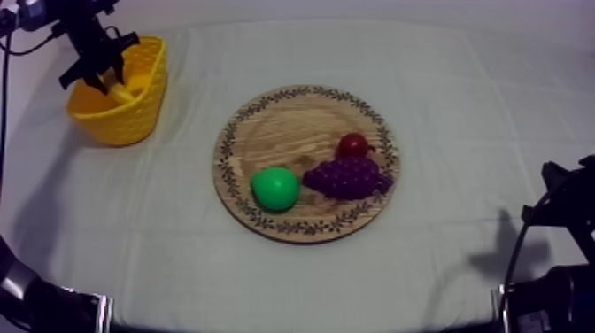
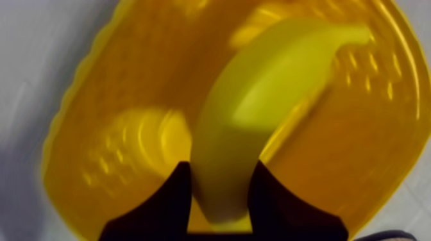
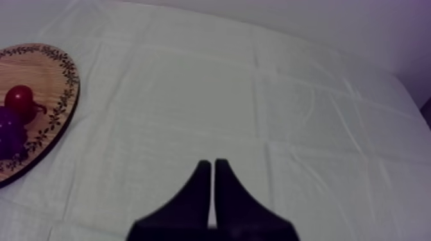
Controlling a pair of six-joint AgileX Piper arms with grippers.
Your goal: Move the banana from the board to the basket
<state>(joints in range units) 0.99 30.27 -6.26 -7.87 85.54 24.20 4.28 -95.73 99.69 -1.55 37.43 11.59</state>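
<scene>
My left gripper hangs over the yellow basket at the table's far left, shut on the banana. In the left wrist view the black fingers clamp the banana by one end, and the fruit reaches down inside the basket. The round wooden board lies mid-table with a green pear, a bunch of grapes and a small red fruit on it. My right gripper is shut on nothing, low over bare cloth to the right of the board.
The right arm rests at the table's right edge. Bare grey-white cloth stretches between the board and that arm. The grapes and the small red fruit sit at the board's near side in the right wrist view.
</scene>
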